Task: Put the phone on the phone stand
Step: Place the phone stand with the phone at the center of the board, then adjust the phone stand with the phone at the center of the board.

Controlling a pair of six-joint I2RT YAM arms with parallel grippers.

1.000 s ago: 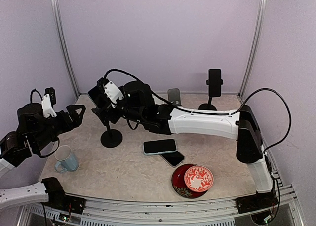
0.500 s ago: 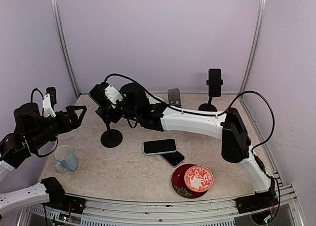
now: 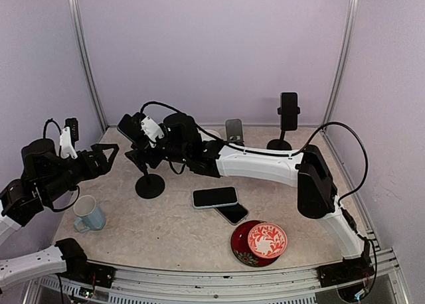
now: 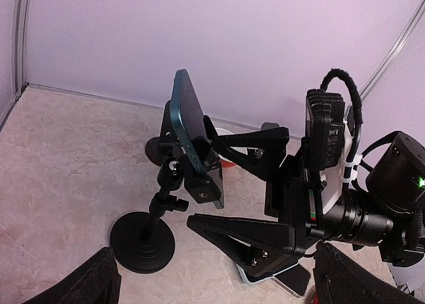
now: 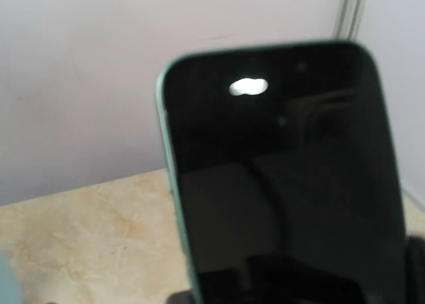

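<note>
Phone (image 4: 189,125) sits tilted in the phone stand (image 4: 143,241) cradle, right gripper (image 4: 204,180) jaws spread either side of it, left gripper (image 3: 111,155) fingers apart, left of the stand.

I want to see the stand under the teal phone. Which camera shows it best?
Left wrist view: the black phone stand shows from base to clamp. The top view shows mainly its base; the right wrist view almost nothing.
</note>
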